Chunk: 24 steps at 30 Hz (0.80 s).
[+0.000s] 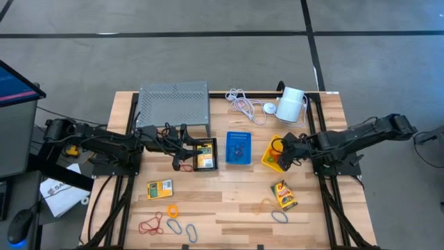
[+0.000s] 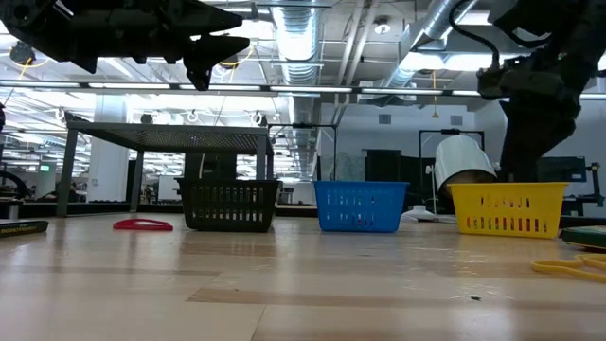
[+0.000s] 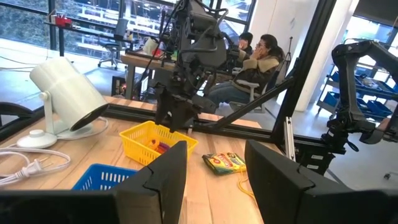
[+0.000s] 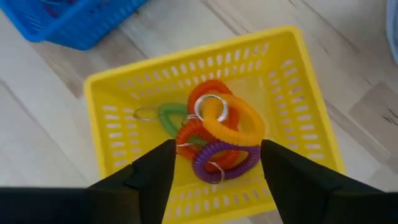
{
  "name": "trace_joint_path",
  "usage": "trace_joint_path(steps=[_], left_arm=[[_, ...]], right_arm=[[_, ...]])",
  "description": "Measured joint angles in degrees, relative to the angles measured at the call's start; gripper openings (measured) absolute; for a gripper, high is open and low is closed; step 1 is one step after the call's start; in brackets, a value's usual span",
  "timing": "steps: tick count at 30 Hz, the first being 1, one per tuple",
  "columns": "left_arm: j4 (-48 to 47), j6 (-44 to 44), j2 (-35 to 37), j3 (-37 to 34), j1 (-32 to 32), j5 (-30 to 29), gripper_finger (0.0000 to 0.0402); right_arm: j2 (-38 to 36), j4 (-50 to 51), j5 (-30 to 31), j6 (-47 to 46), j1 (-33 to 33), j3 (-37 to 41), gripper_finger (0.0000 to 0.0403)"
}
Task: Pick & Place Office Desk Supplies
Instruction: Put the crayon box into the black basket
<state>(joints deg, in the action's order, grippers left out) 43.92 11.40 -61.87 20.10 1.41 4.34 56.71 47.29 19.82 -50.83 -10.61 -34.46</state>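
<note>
A white cylinder device (image 1: 292, 103), coiled white cable (image 1: 243, 105) and grey perforated stand (image 1: 173, 102) line the table's far edge.

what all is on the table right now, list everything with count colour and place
bins: three; black bin, blue bin, yellow bin, in a row mid-table
loops in yellow bin: several; orange, red, purple, green
loose loops: several; red, orange, blue, green, front left; two more front right
card packets: three; yellow, one front left, one front right, one in black bin
mesh shelf: one, grey, back left
cable: one, white, back
cylinder device: one, white, back right
left gripper: high above black bin
right gripper: open above yellow bin
</note>
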Motion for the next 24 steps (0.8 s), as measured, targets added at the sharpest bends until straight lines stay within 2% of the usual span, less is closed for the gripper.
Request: trace_joint_path(steps=[6,10,14,19,24], left_arm=[[-0.04,0.02,0.0,0.0,0.0,-0.01,0.0158],[0.0,0.02,0.0,0.0,0.0,-0.02,0.0158],[0.21,0.02,0.0,0.0,0.01,-0.02,0.0158],[1.68,1.07,0.0,0.0,0.0,-0.35,0.0158],[3.21,2.58,0.0,0.04,0.0,-0.35,0.0158]], right_arm=[[-1.59,0.28,1.24,0.84,-3.04,-2.1,0.0213],[-3.29,0.24,1.26,1.77,-8.18,-5.65,0.0184],[-3.21,3.06,1.5,-1.62,-15.21,-9.02,0.0151],[0.28,6.81,3.65,-8.98,-26.29,-11.47,0.0111],[3.66,6.48,4.52,-19.14,-37.06,-12.38,0.0092]])
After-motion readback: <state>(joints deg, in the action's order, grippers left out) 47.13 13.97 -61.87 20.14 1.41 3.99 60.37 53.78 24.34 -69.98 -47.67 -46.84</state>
